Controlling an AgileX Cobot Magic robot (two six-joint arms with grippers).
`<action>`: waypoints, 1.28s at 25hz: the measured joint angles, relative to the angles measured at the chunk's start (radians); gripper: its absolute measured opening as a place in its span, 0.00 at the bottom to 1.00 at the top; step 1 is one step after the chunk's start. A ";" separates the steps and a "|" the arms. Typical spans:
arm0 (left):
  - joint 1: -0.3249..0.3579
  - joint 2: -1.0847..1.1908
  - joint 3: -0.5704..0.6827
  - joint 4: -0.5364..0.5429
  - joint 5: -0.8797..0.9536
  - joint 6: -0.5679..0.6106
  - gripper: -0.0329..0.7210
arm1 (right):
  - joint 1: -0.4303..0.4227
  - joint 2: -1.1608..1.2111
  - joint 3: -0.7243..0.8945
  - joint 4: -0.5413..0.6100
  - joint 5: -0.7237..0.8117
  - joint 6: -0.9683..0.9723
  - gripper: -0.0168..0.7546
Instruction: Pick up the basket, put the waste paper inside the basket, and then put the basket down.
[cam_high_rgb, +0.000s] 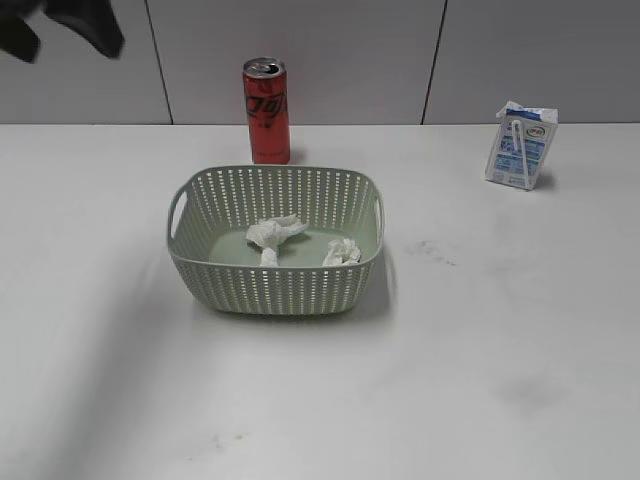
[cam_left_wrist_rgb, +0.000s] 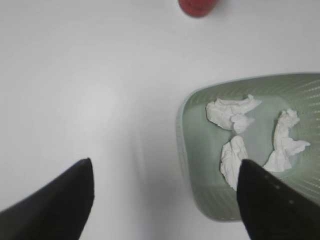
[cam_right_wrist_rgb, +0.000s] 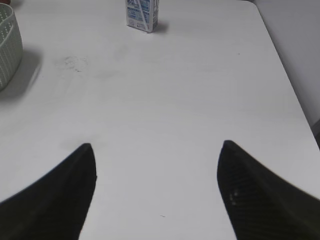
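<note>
The pale green basket (cam_high_rgb: 200, 262) stands on the white table. Three crumpled white waste paper wads (cam_high_rgb: 275, 233) lie inside it; they also show in the left wrist view (cam_left_wrist_rgb: 231, 112) inside the basket (cam_left_wrist_rgb: 195, 165). My left gripper (cam_left_wrist_rgb: 165, 172) is open and empty, high above the table at the basket's left end; it shows dark at the top left of the exterior view (cam_high_rgb: 65, 25). My right gripper (cam_right_wrist_rgb: 156, 152) is open and empty over bare table right of the basket (cam_right_wrist_rgb: 7, 47); it does not show in the exterior view.
A red drink can (cam_high_rgb: 266, 111) stands just behind the basket, its base showing in the left wrist view (cam_left_wrist_rgb: 197, 6). A blue-and-white milk carton (cam_high_rgb: 522, 146) stands at the back right, also in the right wrist view (cam_right_wrist_rgb: 142, 14). The table's right edge (cam_right_wrist_rgb: 287, 95) is near.
</note>
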 joint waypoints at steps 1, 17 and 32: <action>0.011 -0.050 0.000 0.007 0.009 0.008 0.96 | 0.000 0.000 0.000 0.000 0.000 0.000 0.76; 0.035 -1.021 0.552 0.101 -0.041 0.023 0.88 | 0.000 0.000 0.000 -0.001 0.000 0.002 0.76; 0.037 -1.666 1.062 0.073 -0.057 0.023 0.81 | 0.000 0.000 0.001 0.000 -0.002 0.002 0.76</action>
